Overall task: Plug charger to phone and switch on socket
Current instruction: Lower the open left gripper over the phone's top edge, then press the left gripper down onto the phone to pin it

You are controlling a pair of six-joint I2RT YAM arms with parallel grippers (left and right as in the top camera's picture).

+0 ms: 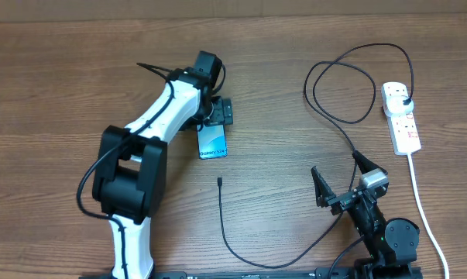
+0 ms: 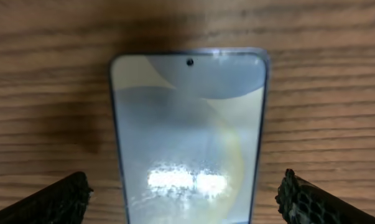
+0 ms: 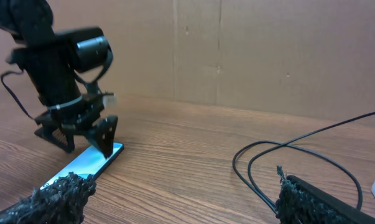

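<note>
**Two arms wide open, nothing plugged in yet**

Both sets of jaws stand fully apart and hold nothing. The left gripper (image 1: pixel 216 115) is low over the top end of the phone (image 1: pixel 212 142), which lies flat on the wooden surface (image 1: pixel 63 70) with its screen lit. In the left wrist view one finger shows on either side of it, each clear of its edge. The right gripper (image 1: pixel 341 177) hangs well off to the right.

The charger (image 1: pixel 221 213) trails loose across the surface, and its connector tip (image 1: pixel 219 182) lies just below the phone without touching it. Its plug head (image 1: pixel 404 98) appears to be seated in the end outlet of the socket (image 1: pixel 401 116).

My worries from here:
- The phone lies free, so an uneven squeeze could skid or turn it away from the tip.
- The tip is small and lies flat, so a pinch could flick it aside or lift it crooked for the port.
- The cable passes right beside the right gripper, so a careless swing could snag it and drag the tip away.

No box, tray or bin is in sight. The only holders are the socket's outlets, and just one seems filled.
</note>
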